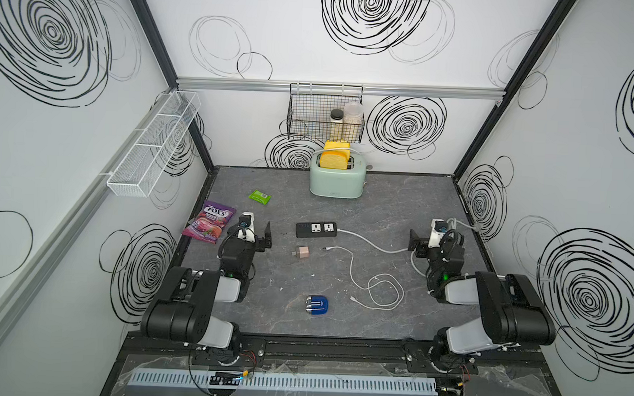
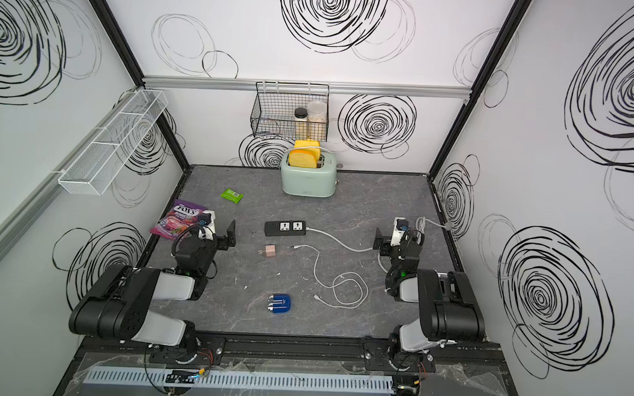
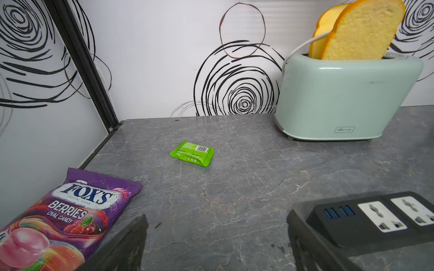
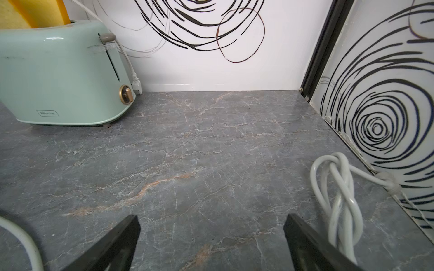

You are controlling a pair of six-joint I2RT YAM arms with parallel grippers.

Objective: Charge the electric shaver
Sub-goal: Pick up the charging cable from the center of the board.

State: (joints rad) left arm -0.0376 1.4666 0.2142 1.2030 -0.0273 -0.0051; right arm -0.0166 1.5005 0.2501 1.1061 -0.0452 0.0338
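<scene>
**Blue electric shaver (image 1: 317, 305) front-centre, both grippers empty**

Shaver lies flat on tabletop (image 1: 399, 210) near front edge, btwn the two arm bases, well apart from both grippers & closer to the robot than either. Long axis runs across the table: silver heads toward robot's left, glossy rounded blue body toward right. Left gripper (image 3: 216, 244) looks a bit nearer than right gripper (image 4: 211, 244); both w/ jaws spread wide. White cable (image 1: 377, 290) end lies near the blue end

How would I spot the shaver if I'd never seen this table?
From the mint toaster at the back wall, come forward past the black power strip and pink cube. The shaver lies beside the coiled white cable: the only glossy blue thing, with silver heads.
</scene>
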